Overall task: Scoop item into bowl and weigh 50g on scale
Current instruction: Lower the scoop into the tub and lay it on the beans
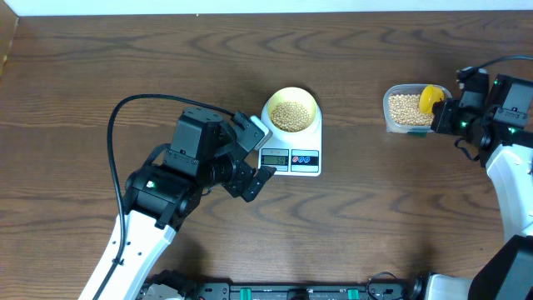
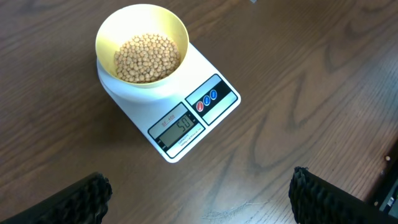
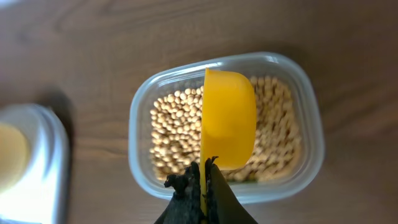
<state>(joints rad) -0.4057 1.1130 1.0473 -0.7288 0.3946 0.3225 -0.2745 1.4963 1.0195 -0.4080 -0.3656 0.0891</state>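
On the dark wood table (image 1: pixel 400 208), the bowl (image 1: pixel 291 92) of beans (image 1: pixel 290 116) sits on the scale (image 1: pixel 312 162) mid-counter, well left of the right gripper (image 3: pixel 204 165), which pinches the yellow scoop (image 3: pixel 229 118) by its handle over the clear tub (image 3: pixel 140 112) by the right edge; the nearer left gripper (image 2: pixel 199 190) hangs spread.

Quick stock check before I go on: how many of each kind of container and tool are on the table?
bowl: 1
scale: 1
clear tub: 1
yellow scoop: 1
Total: 4
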